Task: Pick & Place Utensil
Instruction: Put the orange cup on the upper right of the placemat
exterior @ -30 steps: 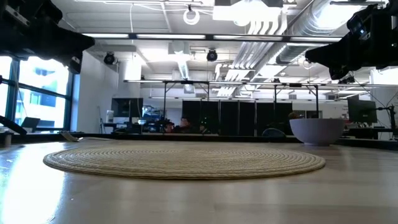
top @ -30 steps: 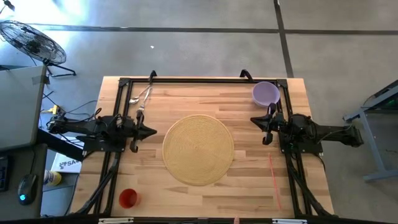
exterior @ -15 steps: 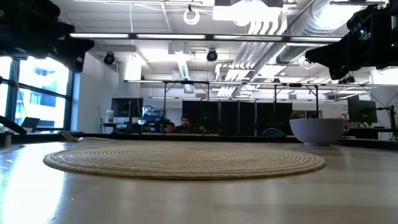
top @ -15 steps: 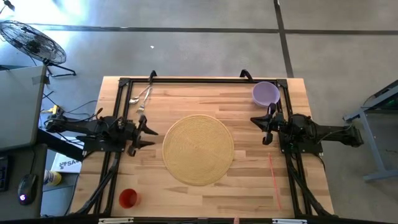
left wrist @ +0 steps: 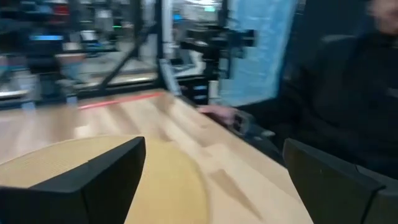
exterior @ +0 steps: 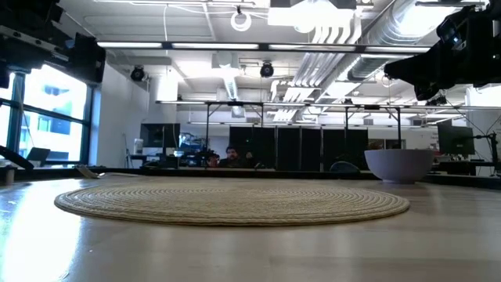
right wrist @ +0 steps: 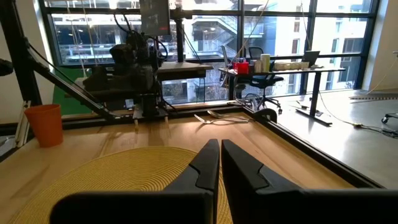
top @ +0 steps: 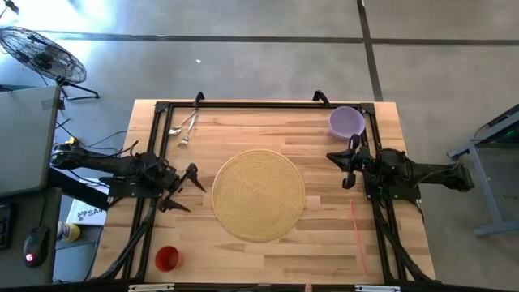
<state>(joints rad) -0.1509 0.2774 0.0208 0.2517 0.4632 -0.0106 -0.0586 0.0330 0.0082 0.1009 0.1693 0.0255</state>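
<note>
Two metal utensils, a fork and a spoon [top: 183, 127], lie flat on the wooden table near its far left corner; the right wrist view shows them too [right wrist: 219, 116]. A round woven placemat [top: 258, 195] covers the table's middle. My left gripper [top: 184, 189] hovers open just left of the placemat, nearer the front edge than the utensils, with nothing between its fingers [left wrist: 214, 186]. My right gripper [top: 350, 168] waits shut at the placemat's right side [right wrist: 221, 163].
A purple bowl [top: 346, 122] stands at the far right, just beyond my right gripper. A red cup [top: 166, 258] stands near the front left corner. A black frame [top: 259, 104] runs along the table's far edge and sides.
My left gripper has opened from shut to wide. It has swung toward the table's near edge and now points slantwise toward the near right, along the placemat's left rim.
</note>
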